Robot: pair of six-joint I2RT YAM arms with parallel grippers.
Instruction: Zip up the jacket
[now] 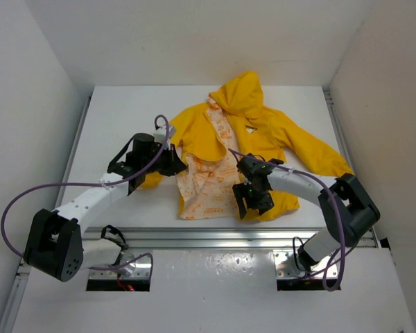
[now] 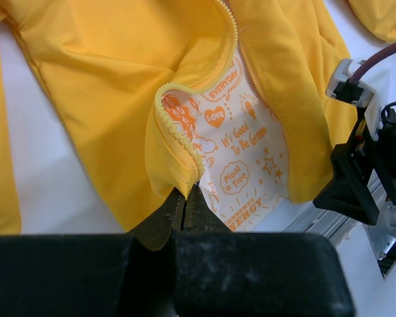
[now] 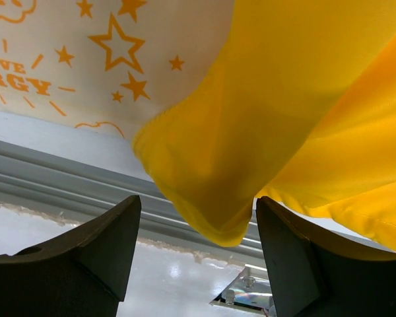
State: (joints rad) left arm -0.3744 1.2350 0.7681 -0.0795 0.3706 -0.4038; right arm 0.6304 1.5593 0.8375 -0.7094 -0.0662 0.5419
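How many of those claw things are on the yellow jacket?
2. The left gripper is pinched shut on the zipper edge of the jacket; the right gripper is open around a lower corner of it.

I see a flat white tabletop (image 1: 125, 118) between white walls (image 1: 28, 83), with a grey metal rail (image 1: 194, 237) along its near edge. Lying on it is a bright yellow, thin-fabric hooded jacket (image 1: 277, 133), front up and hood toward the far side. The front is open over pale orange-printed lining, and the hem is near the rail.
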